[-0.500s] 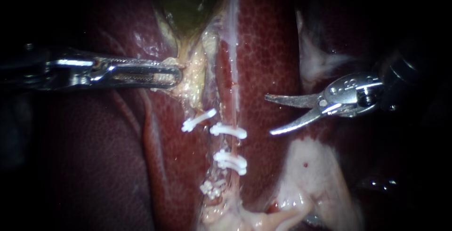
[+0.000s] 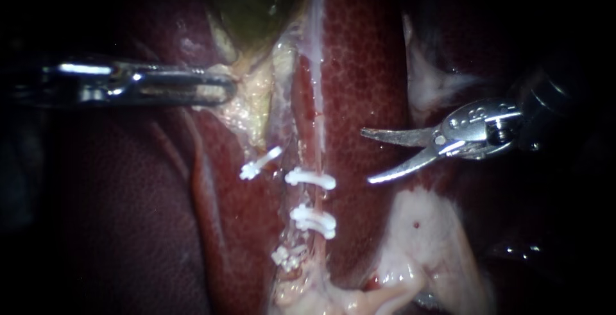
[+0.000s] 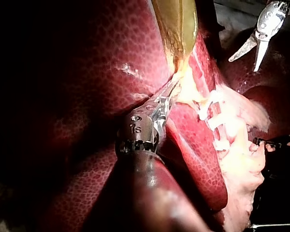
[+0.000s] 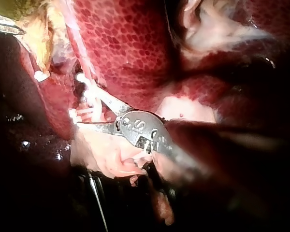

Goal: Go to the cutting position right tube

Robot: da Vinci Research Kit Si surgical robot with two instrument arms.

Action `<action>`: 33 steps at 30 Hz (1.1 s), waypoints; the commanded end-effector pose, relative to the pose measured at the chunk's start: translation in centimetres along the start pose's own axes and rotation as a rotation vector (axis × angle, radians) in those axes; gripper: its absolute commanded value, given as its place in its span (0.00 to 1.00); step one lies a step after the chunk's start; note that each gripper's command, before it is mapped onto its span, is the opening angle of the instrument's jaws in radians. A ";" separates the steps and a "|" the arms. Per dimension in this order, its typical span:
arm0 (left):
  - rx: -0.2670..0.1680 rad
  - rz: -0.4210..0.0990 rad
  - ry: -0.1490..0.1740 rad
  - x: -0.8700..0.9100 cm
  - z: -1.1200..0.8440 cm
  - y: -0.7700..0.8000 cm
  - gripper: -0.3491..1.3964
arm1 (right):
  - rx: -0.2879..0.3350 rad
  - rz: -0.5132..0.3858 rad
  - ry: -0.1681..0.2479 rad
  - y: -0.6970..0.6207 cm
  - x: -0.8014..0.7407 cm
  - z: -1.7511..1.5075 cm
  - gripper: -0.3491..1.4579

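The right tube is a thin pink strand running down the middle, with two white clips across it. The left tube carries a slanted clip. My right instrument has curved blades standing open to the right of the right tube, level with the upper clip and apart from it. In the right wrist view its blades spread just short of the clips. My left instrument is shut on yellowish tissue under the gallbladder and holds it leftward; the left wrist view shows this grip.
Dark red liver lies on both sides of the tubes. Pale fatty tissue sits below the right instrument, and more above it. A further white clip cluster lies low on the tubes.
My left instrument has moved up and to the left, drawing the yellowish tissue and the left tube's clip with it. The right instrument has not moved.
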 end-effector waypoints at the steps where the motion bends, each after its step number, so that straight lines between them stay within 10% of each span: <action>1: -0.003 0.000 -0.012 -0.05 -0.06 0.02 0.00 | 0.000 0.000 0.000 0.00 0.00 0.00 0.99; 15: -0.020 0.009 -0.037 -0.20 -0.31 0.08 0.00 | 0.026 0.014 -0.004 -0.03 -0.14 0.13 0.98; 33: -0.021 0.009 -0.037 -0.19 -0.31 0.07 0.00 | 0.129 0.170 -0.147 -0.21 -1.20 1.06 0.98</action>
